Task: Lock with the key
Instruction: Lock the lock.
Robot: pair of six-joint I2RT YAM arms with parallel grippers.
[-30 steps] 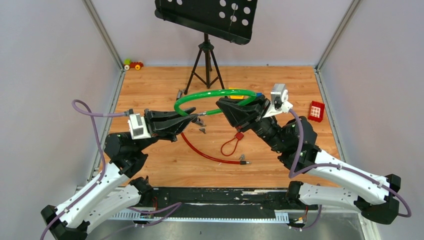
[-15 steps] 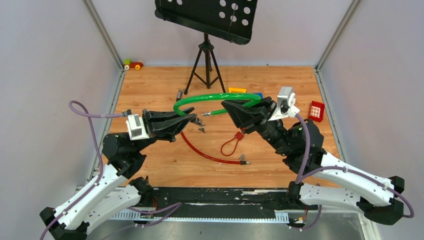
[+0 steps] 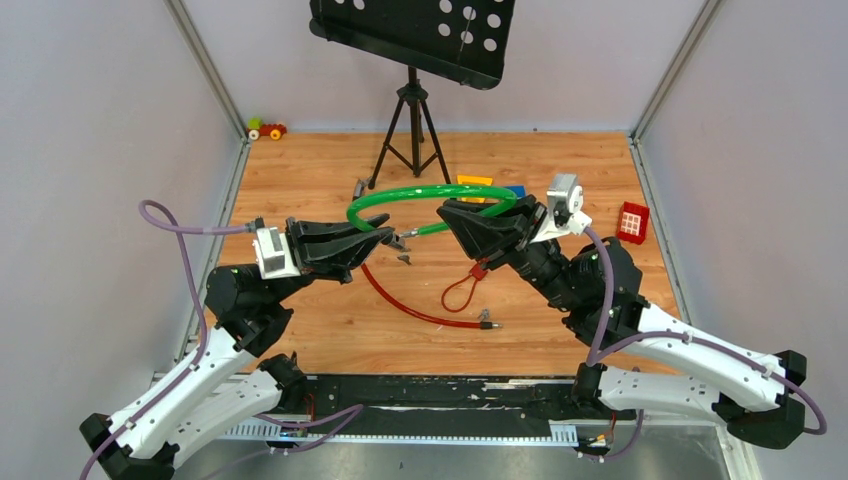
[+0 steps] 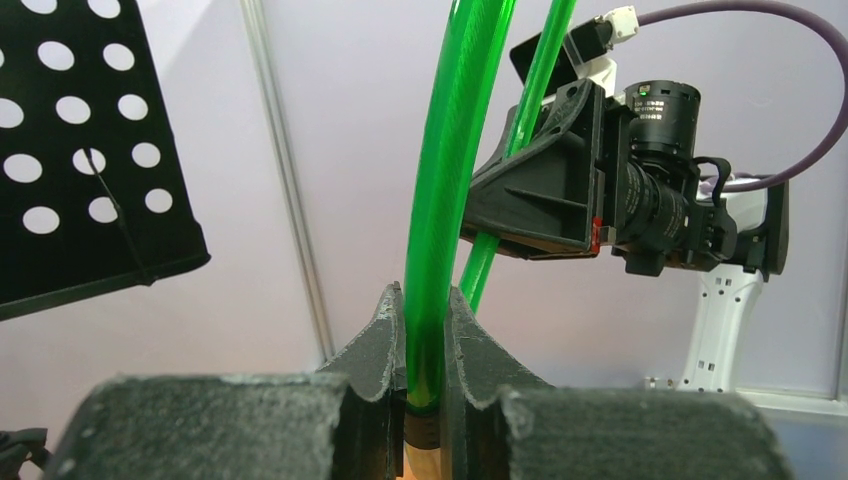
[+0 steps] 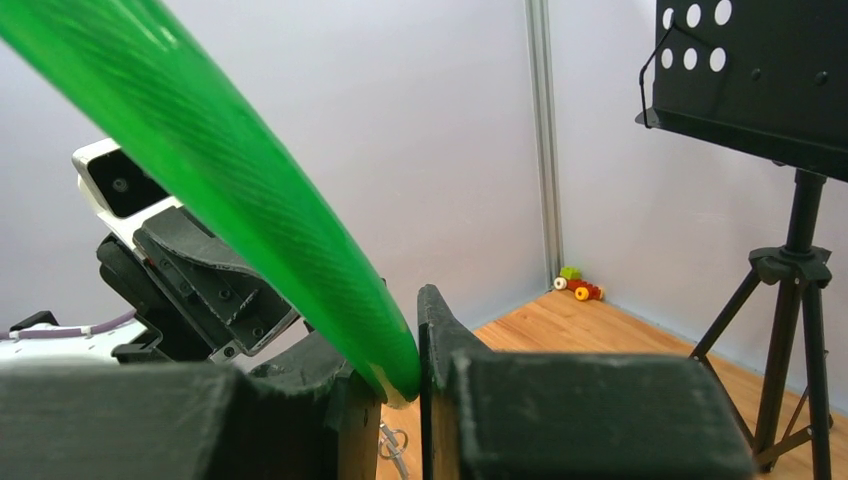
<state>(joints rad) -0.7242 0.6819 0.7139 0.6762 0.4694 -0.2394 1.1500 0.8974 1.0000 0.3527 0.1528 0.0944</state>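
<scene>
A thick green cable (image 3: pixel 425 190) arches above the wooden floor between both arms. My left gripper (image 3: pixel 388 236) is shut on one end of it; in the left wrist view the cable (image 4: pixel 450 150) rises straight out of the pinched jaws of that gripper (image 4: pixel 425 300). My right gripper (image 3: pixel 447 212) is shut on the other end, and its wrist view shows the cable (image 5: pixel 230 170) wedged between the jaws (image 5: pixel 395 350). Small silvery pieces on the floor below look like the key (image 3: pixel 402 246), with a ring (image 5: pixel 392 444) showing between my right fingers. A small red tag on a thin loop lies by a red cable (image 3: pixel 400 305).
A black music stand on a tripod (image 3: pixel 410 130) stands at the back centre. Yellow (image 3: pixel 475 181) and blue (image 3: pixel 516 188) blocks lie behind the green loop. A red block (image 3: pixel 632 221) sits at the right wall, and a small toy (image 3: pixel 267 129) in the back left corner.
My right arm swung slightly, uncovering more of the yellow block, then drifted a little left with the cable. The left arm stayed almost still. Both grips are unchanged.
</scene>
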